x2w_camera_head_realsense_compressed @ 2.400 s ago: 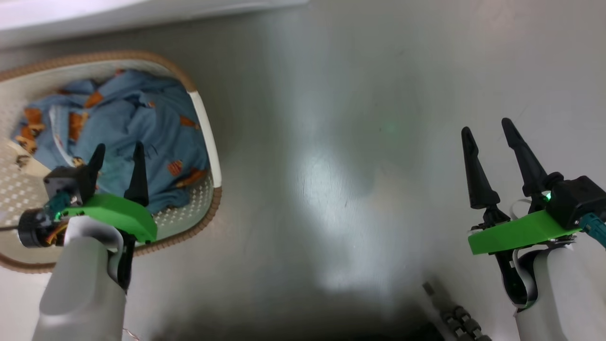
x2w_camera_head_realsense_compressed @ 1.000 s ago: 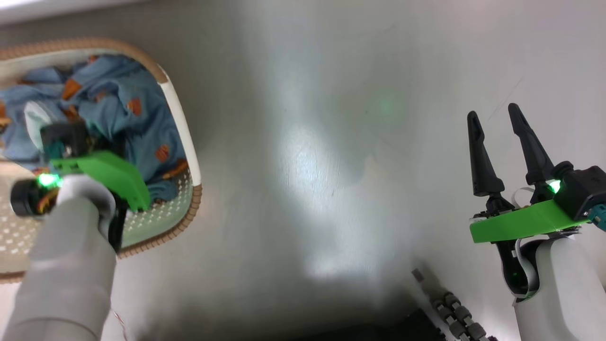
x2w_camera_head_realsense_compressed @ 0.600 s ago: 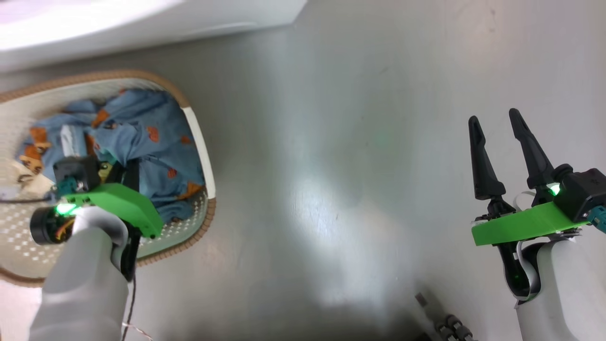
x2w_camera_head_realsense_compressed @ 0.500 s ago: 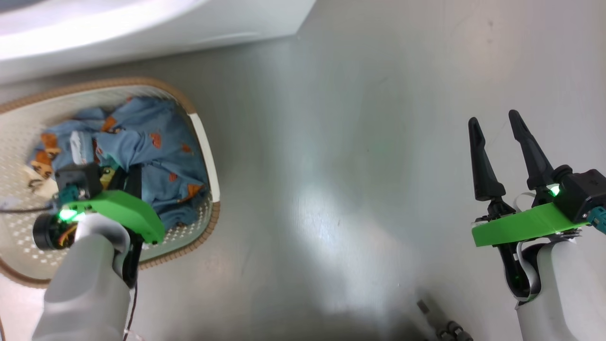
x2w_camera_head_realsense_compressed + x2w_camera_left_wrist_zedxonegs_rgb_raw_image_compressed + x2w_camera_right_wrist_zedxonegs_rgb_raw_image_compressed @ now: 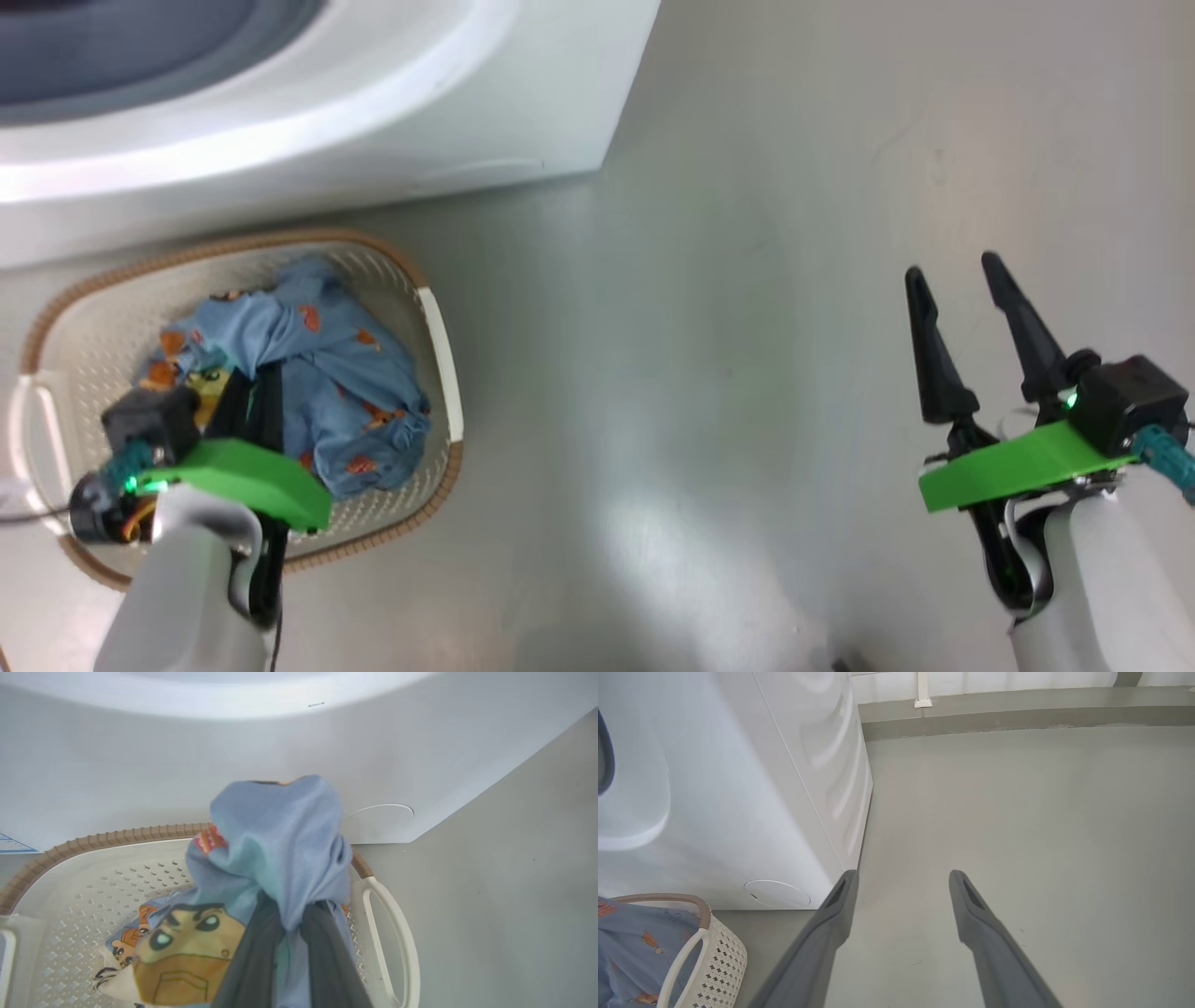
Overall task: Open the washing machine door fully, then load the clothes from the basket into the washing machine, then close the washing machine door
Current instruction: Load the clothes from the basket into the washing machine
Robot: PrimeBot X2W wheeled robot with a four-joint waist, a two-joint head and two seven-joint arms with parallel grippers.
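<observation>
Gleaming grey floor [image 5: 747, 392] beside washing machine [image 5: 420, 131]

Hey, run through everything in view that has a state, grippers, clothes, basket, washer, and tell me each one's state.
left gripper: shut on the clothes.
right gripper: open, empty, over bare floor.
clothes: bunched, one fold pinched and raised, the rest lying in the basket.
basket: upright on the floor, in front of the washing machine.
washing machine: mouth's grey gasket uncovered where it shows.
</observation>
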